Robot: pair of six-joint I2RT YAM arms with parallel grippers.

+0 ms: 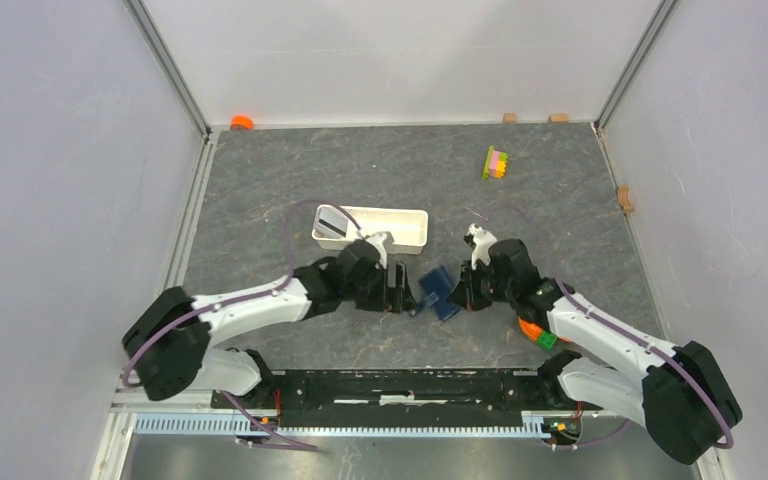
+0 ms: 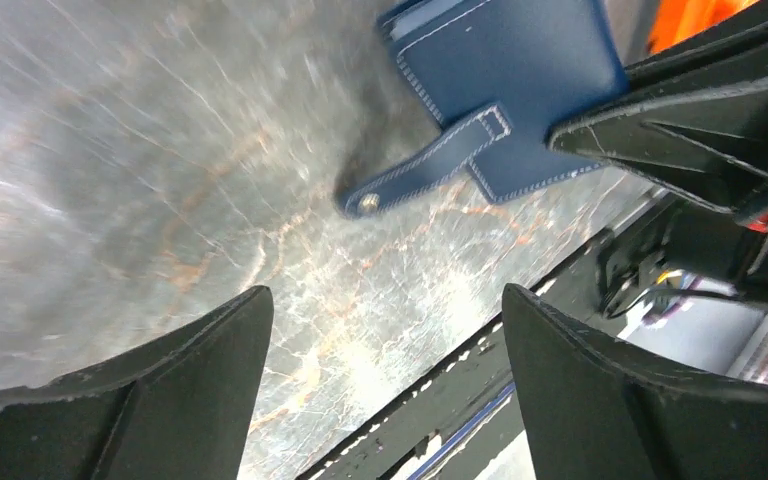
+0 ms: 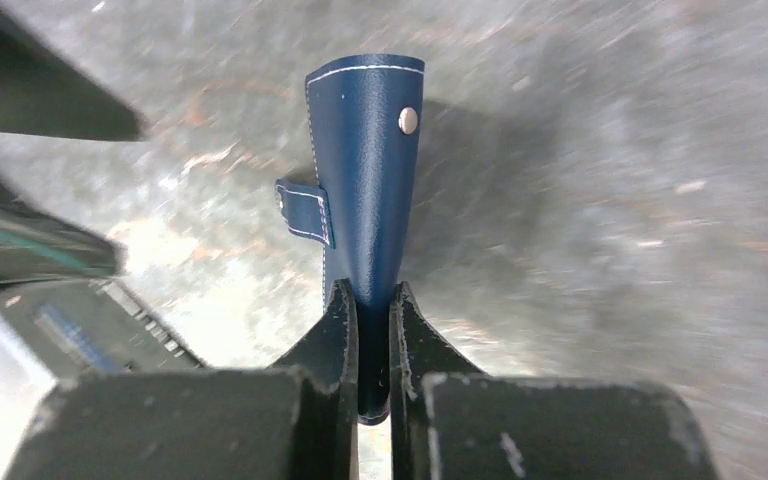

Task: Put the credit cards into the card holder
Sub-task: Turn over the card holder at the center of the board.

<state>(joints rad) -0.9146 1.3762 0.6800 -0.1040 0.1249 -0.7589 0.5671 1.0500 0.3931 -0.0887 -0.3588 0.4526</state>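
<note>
Card holder (image 3: pixel 365 180): closed, held in the air over mid tabletop (image 1: pixel 360 160), between both claws; its strap (image 2: pixel 430 170) is loose.
Right claw (image 3: pixel 372 300): clamped on the card holder's edge.
Left claw (image 2: pixel 385 300): fingers wide apart, holding nothing, just beside it.
Credit card (image 1: pixel 332 222): in the white tray (image 1: pixel 400 235).

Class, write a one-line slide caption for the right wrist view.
Right gripper pinches the folded navy wallet by one edge, its strap unfastened, over the marbled table.
</note>
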